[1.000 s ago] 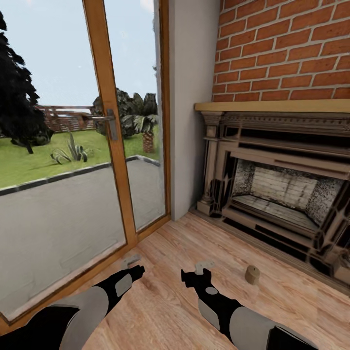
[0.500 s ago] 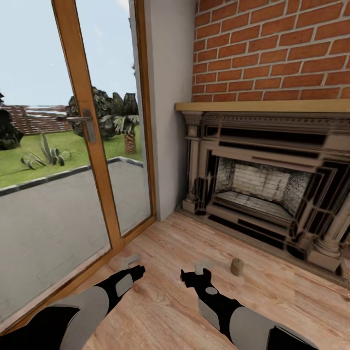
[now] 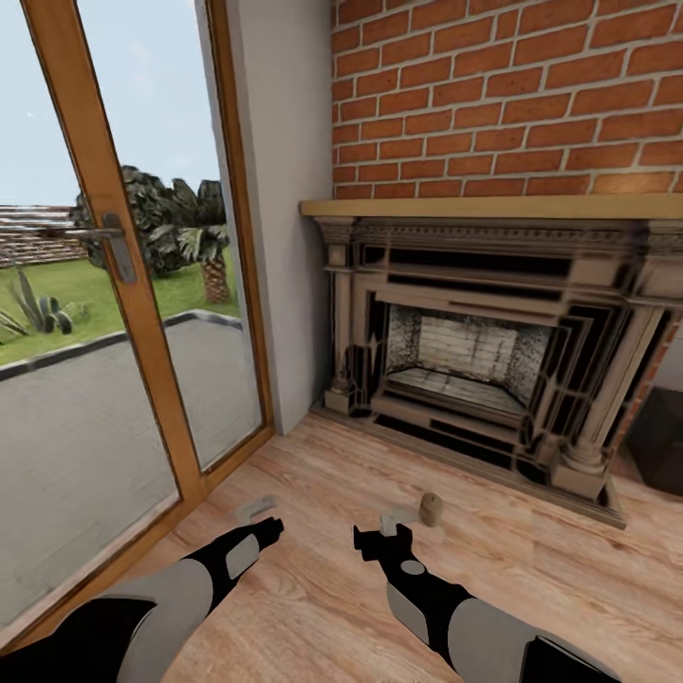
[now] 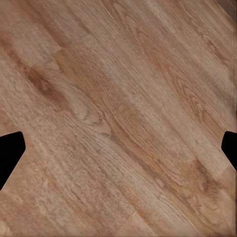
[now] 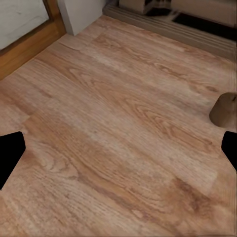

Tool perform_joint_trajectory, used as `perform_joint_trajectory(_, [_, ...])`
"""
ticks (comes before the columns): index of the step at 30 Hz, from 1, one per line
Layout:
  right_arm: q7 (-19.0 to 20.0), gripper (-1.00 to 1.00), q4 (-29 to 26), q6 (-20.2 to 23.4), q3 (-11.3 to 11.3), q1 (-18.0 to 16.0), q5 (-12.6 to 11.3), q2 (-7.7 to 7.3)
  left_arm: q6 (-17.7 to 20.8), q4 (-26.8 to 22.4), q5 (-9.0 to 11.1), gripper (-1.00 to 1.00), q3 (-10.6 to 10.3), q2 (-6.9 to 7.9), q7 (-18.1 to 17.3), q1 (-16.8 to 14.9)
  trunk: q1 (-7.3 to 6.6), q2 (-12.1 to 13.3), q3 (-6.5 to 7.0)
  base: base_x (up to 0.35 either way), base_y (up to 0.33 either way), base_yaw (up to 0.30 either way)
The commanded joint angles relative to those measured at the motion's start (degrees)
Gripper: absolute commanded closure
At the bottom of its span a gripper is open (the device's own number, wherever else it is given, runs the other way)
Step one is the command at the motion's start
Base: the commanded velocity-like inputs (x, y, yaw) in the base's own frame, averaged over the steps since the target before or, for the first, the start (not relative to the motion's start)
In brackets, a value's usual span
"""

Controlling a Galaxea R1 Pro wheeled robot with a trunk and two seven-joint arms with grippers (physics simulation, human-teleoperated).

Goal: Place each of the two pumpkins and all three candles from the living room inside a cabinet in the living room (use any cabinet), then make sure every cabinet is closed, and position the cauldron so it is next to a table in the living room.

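Now: candle [image 3: 431,509] short tan cyl, upright on floor [image 3: 313,607] | both tools wide apart, nothing held

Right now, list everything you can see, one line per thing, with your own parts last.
candle: one, tan, standing on the floor in front of the fireplace, just ahead of the right gripper.
fireplace: one, ornate stone and dark, against the brick wall.
mantel shelf: one, light wood, on top of the fireplace.
brick wall: one, red, above the mantel shelf.
glass doors: wood-framed, at the left, garden outside.
floor: light wood planks.
dark object: one, at the right edge; cannot tell what it is.
left gripper: one, with black fingers, open, over bare floor.
right gripper: one, with black fingers, open, near the candle.
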Motion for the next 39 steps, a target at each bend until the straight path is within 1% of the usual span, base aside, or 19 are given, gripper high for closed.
perform_joint_trajectory(1, [-0.27,-1.00,-0.02,-0.16,0.49,-0.05,-0.44,0.00,0.11,-0.08,0.31,-1.00,-0.15,0.00,0.23,-0.01,-0.01,-0.03,-0.06,0.000,0.000,-0.253])
perform_joint_trajectory(6, [-0.27,-1.00,-0.02,-0.16,0.49,-0.05,-0.43,0.00,0.12,-0.08,0.30,-1.00,-0.15,0.00,0.23,-0.01,-0.01,-0.03,-0.06,0.000,0.046,-0.253])
perform_joint_trajectory(10, [-0.27,-1.00,-0.02,-0.16,0.49,-0.05,-0.44,0.00,0.12,-0.08,0.30,-1.00,-0.15,0.00,0.23,-0.01,-0.01,-0.03,-0.06,0.000,0.163,-0.255])
perform_joint_trajectory(28, [-0.27,-1.00,-0.02,-0.16,0.49,-0.05,-0.44,0.00,0.12,-0.08,0.30,-1.00,-0.15,0.00,0.23,-0.01,-0.01,-0.03,-0.06,0.001,0.279,-0.259])
perform_joint_trajectory(39, [-0.27,-1.00,-0.02,-0.16,0.49,-0.05,-0.44,0.00,0.12,-0.08,0.31,-1.00,-0.15,-0.02,0.23,-0.01,-0.01,-0.03,-0.06,0.101,0.279,-0.260])
